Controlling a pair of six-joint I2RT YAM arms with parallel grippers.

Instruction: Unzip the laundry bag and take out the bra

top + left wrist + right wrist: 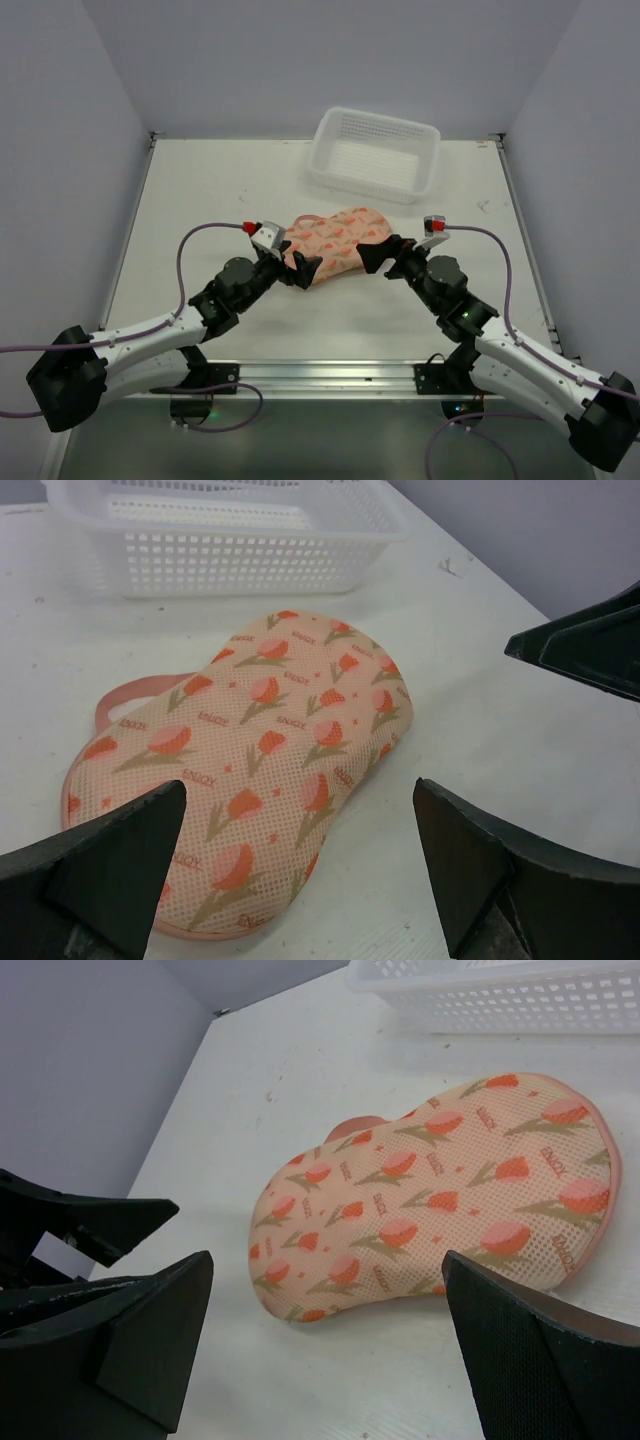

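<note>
While left gripper and right gripper gape, laundry bag lies between.

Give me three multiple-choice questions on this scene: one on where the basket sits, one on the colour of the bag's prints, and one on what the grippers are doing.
1. Where is the white basket relative to the laundry bag?
A. On top of it.
B. Beyond it, at the far side.
C. Nearer the arm bases than it.

2. What colour are the bag's flower prints?
A. Blue.
B. Black.
C. Red-orange.

3. How are the grippers?
A. Both open, holding nothing.
B. Left shut on the bag.
C. Both shut on the basket.

Answers:
1 B, the top view shows it behind the bag.
2 C, both wrist views show red-orange blooms.
3 A, the left gripper and right gripper have their fingers spread wide.
</note>
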